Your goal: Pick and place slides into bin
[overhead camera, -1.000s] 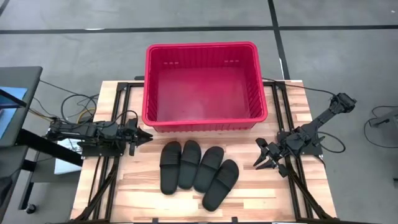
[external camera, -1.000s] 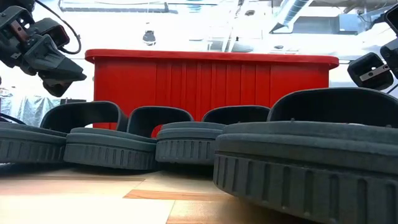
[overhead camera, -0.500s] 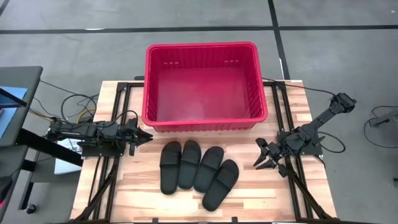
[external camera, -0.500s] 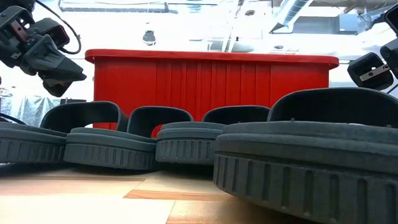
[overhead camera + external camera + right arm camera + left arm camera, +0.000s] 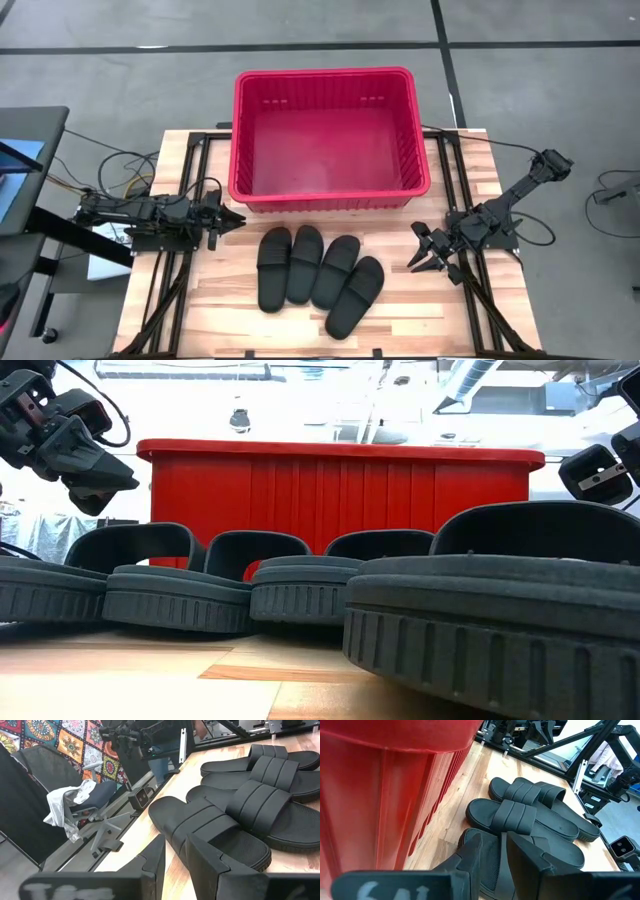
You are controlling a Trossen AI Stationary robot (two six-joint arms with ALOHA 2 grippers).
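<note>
Four black slides lie side by side, soles down, on the wooden table in front of the red bin: one, one, one and the nearest. My left gripper hovers left of the slides, by the bin's near left corner, pointing at them. Its fingers are open by a narrow gap and hold nothing. My right gripper hovers right of the slides. It is also open by a narrow gap, with the nearest slide ahead of it.
The bin stands at the table's far middle, its near wall close behind the slides. Black frame rails run along both sides of the table. A chair and clutter stand beyond the table.
</note>
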